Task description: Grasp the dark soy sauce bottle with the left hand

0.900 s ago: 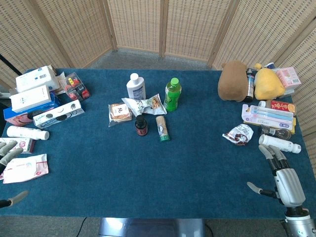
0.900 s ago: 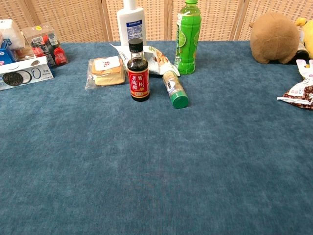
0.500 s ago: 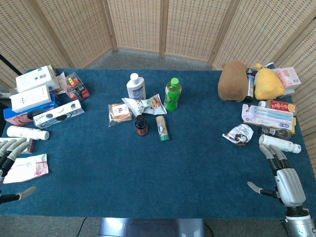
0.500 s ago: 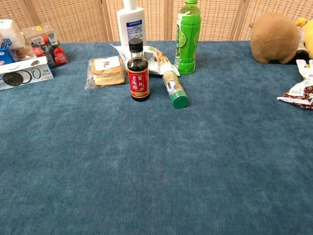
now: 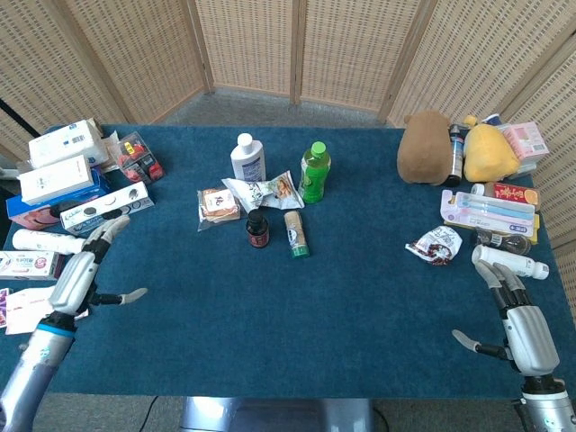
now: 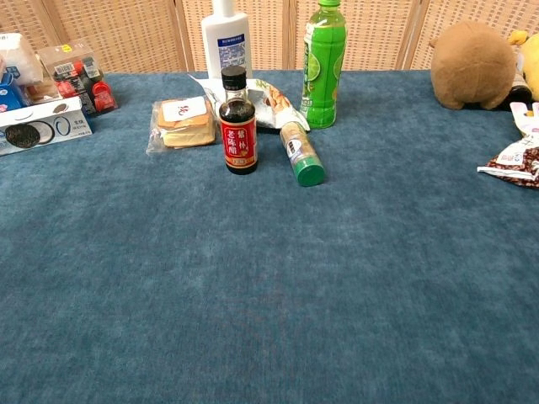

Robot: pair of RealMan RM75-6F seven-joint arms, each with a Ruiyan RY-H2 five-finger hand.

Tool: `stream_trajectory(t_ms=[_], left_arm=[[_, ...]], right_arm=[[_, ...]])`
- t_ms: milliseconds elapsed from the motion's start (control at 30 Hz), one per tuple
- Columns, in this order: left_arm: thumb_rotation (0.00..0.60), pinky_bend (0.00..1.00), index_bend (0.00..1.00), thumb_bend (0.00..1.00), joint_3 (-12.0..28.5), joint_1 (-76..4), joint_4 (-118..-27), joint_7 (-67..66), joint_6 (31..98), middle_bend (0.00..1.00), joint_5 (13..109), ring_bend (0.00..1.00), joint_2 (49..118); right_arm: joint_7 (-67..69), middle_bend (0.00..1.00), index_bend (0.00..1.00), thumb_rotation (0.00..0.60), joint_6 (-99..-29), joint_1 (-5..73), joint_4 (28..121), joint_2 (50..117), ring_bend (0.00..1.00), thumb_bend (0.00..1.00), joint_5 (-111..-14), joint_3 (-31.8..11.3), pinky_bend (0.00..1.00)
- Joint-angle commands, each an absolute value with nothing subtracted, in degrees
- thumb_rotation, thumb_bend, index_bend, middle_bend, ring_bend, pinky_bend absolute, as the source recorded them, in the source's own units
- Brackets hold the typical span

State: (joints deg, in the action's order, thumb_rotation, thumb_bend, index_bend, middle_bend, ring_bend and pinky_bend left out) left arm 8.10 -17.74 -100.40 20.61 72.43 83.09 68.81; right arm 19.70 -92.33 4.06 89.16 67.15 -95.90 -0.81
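The bench (image 6: 269, 295) wears matt, napped blue cloth. The soy bottle (image 6: 238, 126) is glossy dark glass or plastic with a shiny red paper label. The green bottle (image 6: 323, 63) is smooth glossy plastic. Both hands (image 5: 76, 279) (image 5: 526, 333) look like satin grey metal. The bear (image 6: 472, 66) is fuzzy brown plush. The screen (image 5: 297, 45) is woven, rough cane.

A small dark glass soy sauce bottle (image 6: 238, 124) with a black cap and red label stands upright on the blue counter (image 6: 269, 286), toward twelve o'clock, slightly left of centre, untouched.
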Motion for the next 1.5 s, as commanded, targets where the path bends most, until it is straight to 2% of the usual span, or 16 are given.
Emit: stream_trajectory(t_ms=[33,600,1000,1367,1433,1500], left_arm=[[0.600,0.00,0.00,0.00,10.66,-20.83,-98.95,17.28,69.20,0.00,78.68,0.00,72.54],[0.600,0.00,0.00,0.00,17.12,-34.32,-90.65,-1.29,59.40,0.00,61.15,0.00,89.49],[0.600,0.00,0.00,0.00,20.70,-40.57,-83.05,-3.25,57.99,0.00,56.97,0.00,97.86],[0.600,0.00,0.00,0.00,22.03,-44.37,-78.09,-3.17,57.52,0.00,56.60,0.00,103.27],[0.600,0.00,0.02,0.00,22.40,-44.94,-76.94,-3.43,57.56,0.00,56.08,0.00,104.14],[0.600,0.00,0.10,0.00,22.49,-45.49,-75.39,-3.81,57.83,0.00,56.09,0.00,105.08]], right_arm=[[19.75,0.00,0.00,0.600,-92.27,4.09,89.24,67.13,0.00,0.00,-96.02,-0.73,0.00],[20.88,0.00,0.00,0.600,-92.41,4.16,89.94,66.70,0.00,0.00,-96.34,-0.57,0.00],[23.54,0.00,0.00,0.600,-92.20,4.17,89.78,66.10,0.00,0.00,-94.89,-1.17,0.00],[25.97,0.00,0.00,0.600,-92.03,4.13,89.51,65.50,0.00,0.00,-93.93,-1.61,0.00],[26.43,0.00,0.00,0.600,-92.01,4.10,89.57,65.35,0.00,0.00,-93.88,-1.61,0.00],[27.02,0.00,0.00,0.600,-92.05,4.06,89.68,65.17,0.00,0.00,-93.82,-1.63,0.00]])
